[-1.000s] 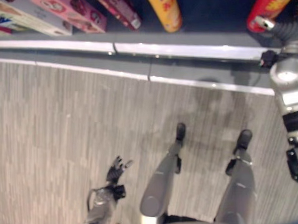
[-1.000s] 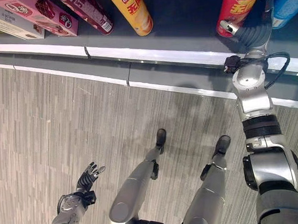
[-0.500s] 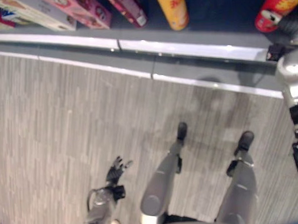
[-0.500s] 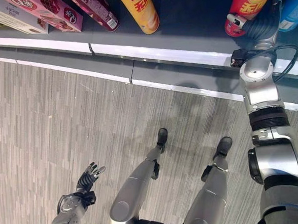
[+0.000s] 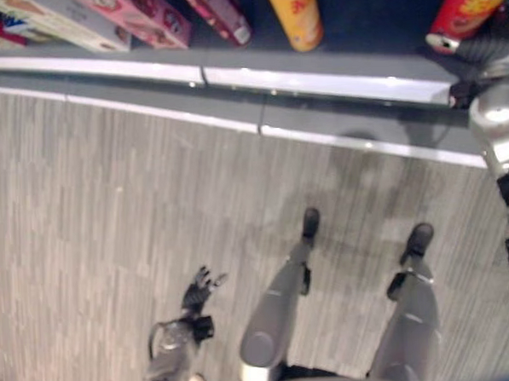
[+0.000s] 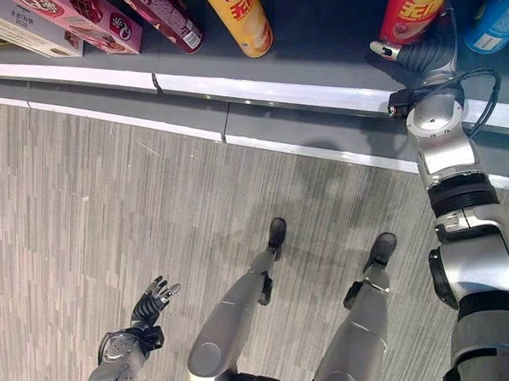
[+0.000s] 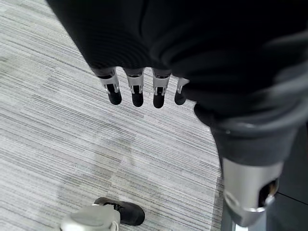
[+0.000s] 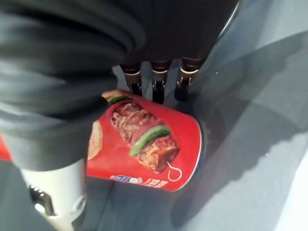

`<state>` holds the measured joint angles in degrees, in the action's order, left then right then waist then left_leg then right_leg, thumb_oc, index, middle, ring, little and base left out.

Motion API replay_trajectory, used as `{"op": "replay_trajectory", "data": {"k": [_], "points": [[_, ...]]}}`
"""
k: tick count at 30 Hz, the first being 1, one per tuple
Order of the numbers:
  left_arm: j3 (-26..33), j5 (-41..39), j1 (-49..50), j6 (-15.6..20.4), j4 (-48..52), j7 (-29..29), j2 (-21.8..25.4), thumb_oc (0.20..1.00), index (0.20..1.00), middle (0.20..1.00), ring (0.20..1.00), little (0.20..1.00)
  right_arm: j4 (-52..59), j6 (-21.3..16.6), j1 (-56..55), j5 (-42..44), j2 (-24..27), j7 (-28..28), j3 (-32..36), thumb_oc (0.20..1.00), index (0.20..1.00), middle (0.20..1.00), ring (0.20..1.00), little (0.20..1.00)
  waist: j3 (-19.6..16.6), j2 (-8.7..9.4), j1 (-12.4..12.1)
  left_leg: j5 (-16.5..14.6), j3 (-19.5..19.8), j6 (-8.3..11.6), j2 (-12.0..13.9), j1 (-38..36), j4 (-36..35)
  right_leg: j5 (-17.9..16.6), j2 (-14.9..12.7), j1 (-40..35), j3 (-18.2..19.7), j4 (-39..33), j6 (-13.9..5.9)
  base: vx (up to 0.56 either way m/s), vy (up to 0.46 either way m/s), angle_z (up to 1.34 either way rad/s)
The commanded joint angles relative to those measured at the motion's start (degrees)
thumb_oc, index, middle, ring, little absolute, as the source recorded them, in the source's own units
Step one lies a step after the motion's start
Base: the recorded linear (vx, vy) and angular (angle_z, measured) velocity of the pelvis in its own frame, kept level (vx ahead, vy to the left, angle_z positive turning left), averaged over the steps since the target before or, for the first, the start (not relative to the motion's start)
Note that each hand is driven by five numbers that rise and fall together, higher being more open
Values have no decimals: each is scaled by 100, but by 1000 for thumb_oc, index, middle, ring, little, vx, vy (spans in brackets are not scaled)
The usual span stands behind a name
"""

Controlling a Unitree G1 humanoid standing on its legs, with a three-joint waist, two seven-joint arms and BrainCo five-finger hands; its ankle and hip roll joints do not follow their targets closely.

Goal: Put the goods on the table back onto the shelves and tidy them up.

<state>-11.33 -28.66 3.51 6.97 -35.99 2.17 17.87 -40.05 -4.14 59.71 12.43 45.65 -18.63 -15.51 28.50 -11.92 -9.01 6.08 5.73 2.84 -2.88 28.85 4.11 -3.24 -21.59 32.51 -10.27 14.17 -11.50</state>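
Upper left of the right eye view: we note a cream carton [image 6: 11,28] and a pink carton [image 6: 92,20] standing on the dark grey shelf [image 6: 323,33], then a dark red packet [image 6: 164,20] leaning beside them. Just right of that stands a tall yellow crisp tube [image 6: 241,20]. A pale metal edge strip [image 6: 266,92] runs along the shelf front across the frame.

Lower left: our left hand [image 6: 151,300] hangs over the grey striped floor [image 6: 110,206], well apart from the shelf. In the left wrist view its fingers [image 7: 137,91] are straight and loosely spread, holding nothing.

Upper right: a tall red crisp tube [image 6: 416,7] stands on the shelf, with our right hand [image 6: 422,55] against its lower end. In the right wrist view the fingers [image 8: 156,84] are spread at the far side of the tube [image 8: 144,139] and the thumb [image 8: 53,185] lies on the near side, but the hand is open and not wrapped round the red tube. At the far upper right corner we see part of a blue tube [image 6: 495,16], just beside the red one.
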Motion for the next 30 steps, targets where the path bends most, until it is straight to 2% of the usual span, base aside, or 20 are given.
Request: {"op": "replay_trajectory", "data": {"k": [1,30], "points": [[-189,-253,449,102,89,8,481,1000,1000,1000,1000,1000,152,-214,470,73,505,134,-446,1000,1000,1000,1000,1000,6,-107,-153,-103,137,479,429,-62,-404,321,-105,252,304,644,-24,0,0,0],[-157,-241,400,91,-97,-7,438,1000,1000,1000,1000,1000,429,-210,471,-43,229,307,-662,1000,1000,1000,1000,1000,-31,-119,-241,-100,190,475,431,-103,-433,347,-122,219,268,706,-20,0,0,0]]}}
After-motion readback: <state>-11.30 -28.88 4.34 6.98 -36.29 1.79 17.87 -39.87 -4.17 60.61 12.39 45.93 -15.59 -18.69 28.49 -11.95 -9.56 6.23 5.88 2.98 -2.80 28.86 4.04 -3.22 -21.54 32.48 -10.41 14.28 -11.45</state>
